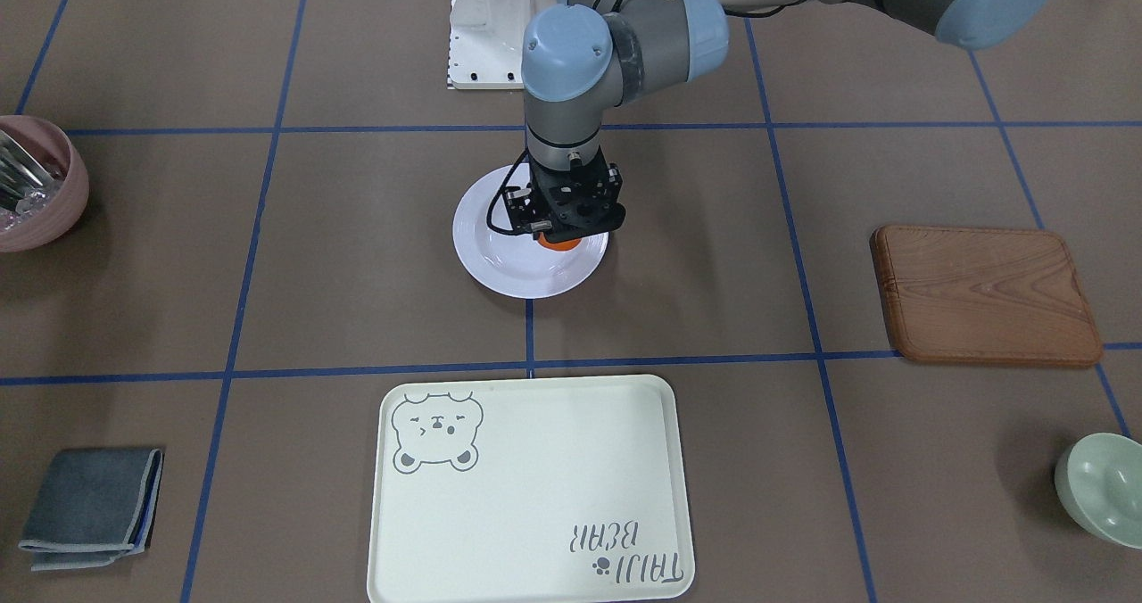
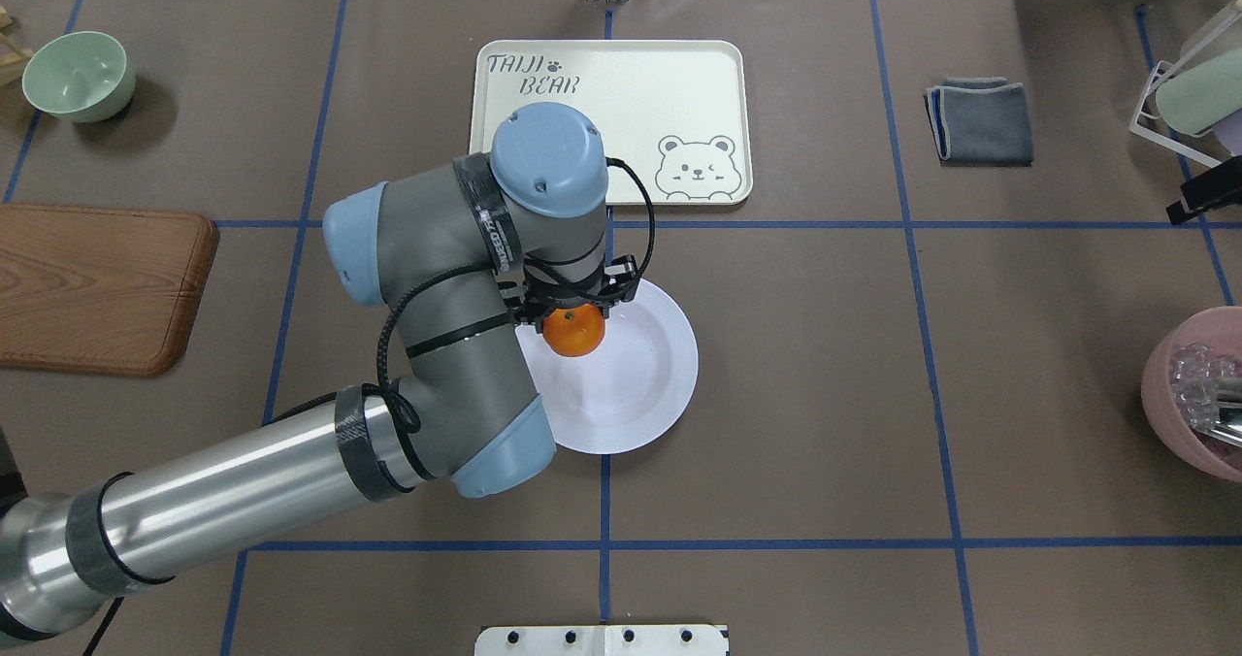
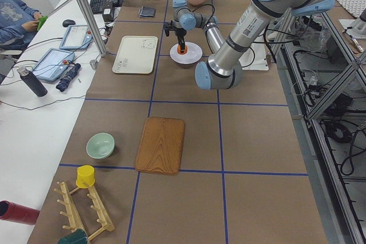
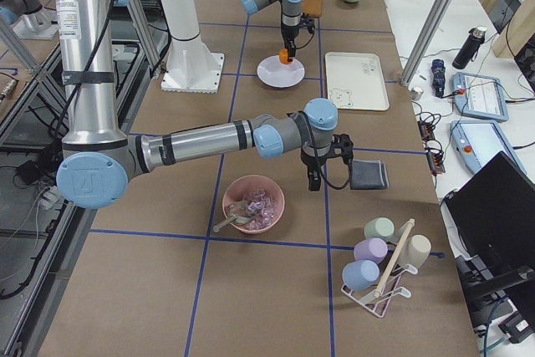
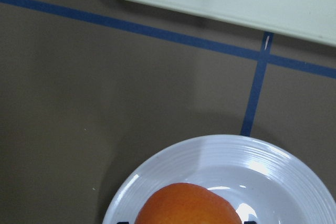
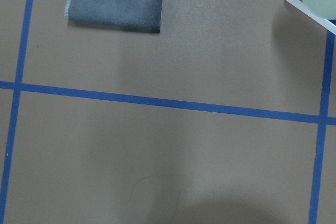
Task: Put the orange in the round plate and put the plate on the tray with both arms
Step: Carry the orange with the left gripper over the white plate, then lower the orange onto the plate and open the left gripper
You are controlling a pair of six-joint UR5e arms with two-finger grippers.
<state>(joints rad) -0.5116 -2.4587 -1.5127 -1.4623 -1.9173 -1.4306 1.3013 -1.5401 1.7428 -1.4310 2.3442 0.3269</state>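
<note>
From across the surface (image 1: 357, 255), the left arm (image 1: 616, 41) reaches down over the plate (image 1: 500, 268). With its fingers wide apart, the left tool (image 1: 559, 234) holds the orange (image 1: 562, 245), which peeks out beneath it above the plate's sunken part; whether the fruit touches the plate cannot be told. The plate lies on the surface, apart from the tray (image 1: 535, 505), with a blue tape line between the two. A wooden board (image 1: 986, 295), a green bowl (image 1: 1106, 487), a pink bowl (image 1: 36, 184) and a folded grey cloth (image 1: 89, 505) lie well apart toward the edges. From overhead, the orange shows under the left wrist with its green stem dot up, over the plate's left part, and the bear-marked tray is beyond the tape line. From the left end, the left arm is the near one, and the left tool hangs upright over the plate with the orange at its tip. From the right end, the near right arm (image 4: 201, 140) stretches over the surface, and the right tool (image 4: 320, 175) points down between the pink bowl and the grey cloth; it is fully open. The left wrist camera shows the top of the orange over the plate's ribbed rim, with the tray's edge beyond. The right wrist camera shows the surface, tape lines and the cloth.
</note>
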